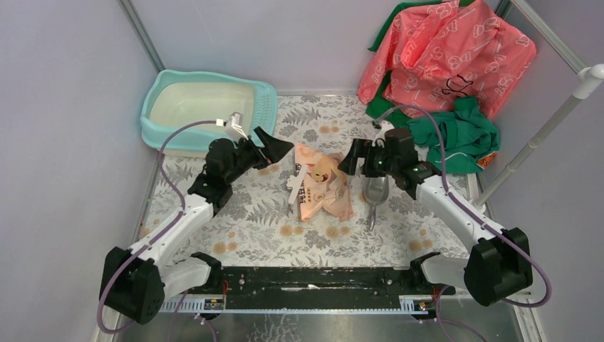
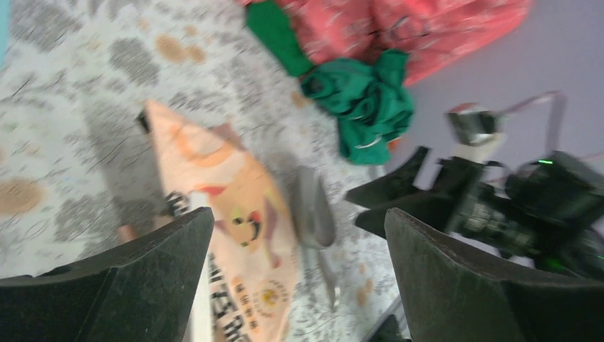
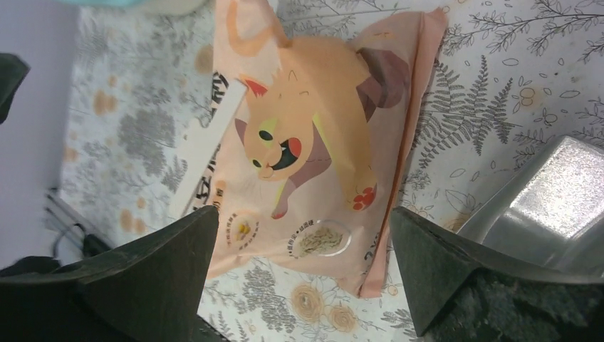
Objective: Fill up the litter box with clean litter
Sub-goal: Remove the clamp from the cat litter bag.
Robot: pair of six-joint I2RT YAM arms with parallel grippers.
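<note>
We log left gripper (image 1: 274, 149) and right gripper (image 1: 354, 160) both released, empty | risk: crinkled, slick pink-orange printed plastic bag (image 1: 320, 189), table centre, may slip in a pinch and spill short | rounded turquoise plastic litter box (image 1: 153, 100), smooth cream-white inside bare, ten o'clock | rigid grey scoop (image 1: 375, 192), bag's three o'clock | clean litter unseen, presumably bagged

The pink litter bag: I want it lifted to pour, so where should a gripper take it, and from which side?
Likely its left edge, from above with the open left gripper: the bag lies flat, so only a thin edge fits between fingers, and the grey scoop crowds its right side.
</note>
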